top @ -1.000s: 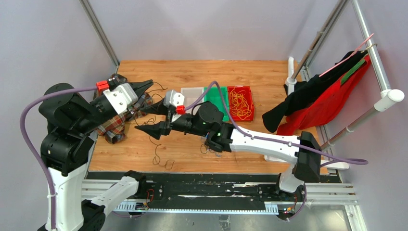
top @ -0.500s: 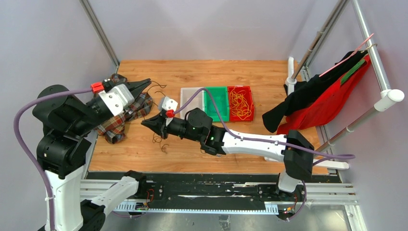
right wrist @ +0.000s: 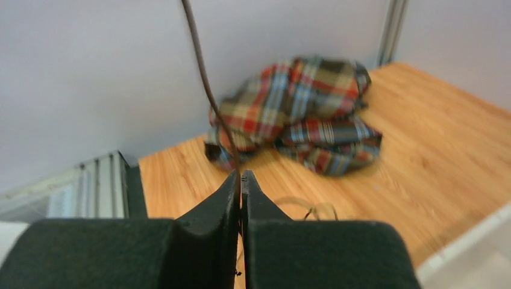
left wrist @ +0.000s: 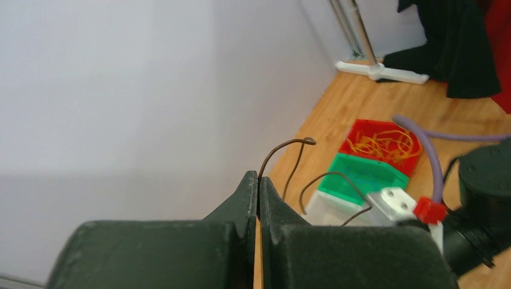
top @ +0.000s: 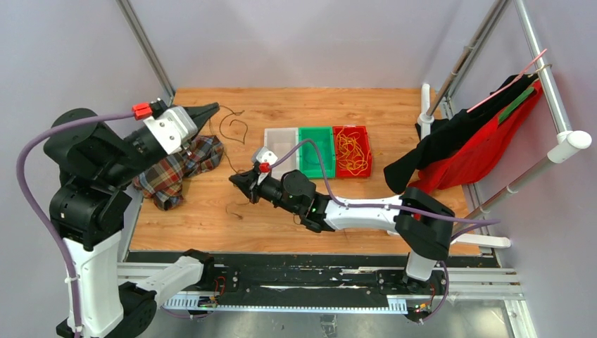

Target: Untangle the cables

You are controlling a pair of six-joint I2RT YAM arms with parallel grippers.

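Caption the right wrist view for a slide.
Right gripper shut on a thin dark cable rising out of frame, with a plaid cloth on the wooden table behind.

The desk [top: 394, 105] was orange-brown wood. Left of the green bin [top: 322, 137] sat a whitish bin [top: 281, 137], right of it a red bin [top: 367, 149] with yellow cables [top: 350, 151]. The cloth [top: 172, 172] was red, blue and dark plaid; the thin cable [right wrist: 203, 75] dark brown.

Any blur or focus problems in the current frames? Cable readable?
Left wrist: cable sharp against the wall, left gripper close-up and soft. Right wrist: plaid cloth and table blurred; cable readable just above the right gripper. Top external: evenly lit, sharp, no glare; cable only a faint dark line on the table.
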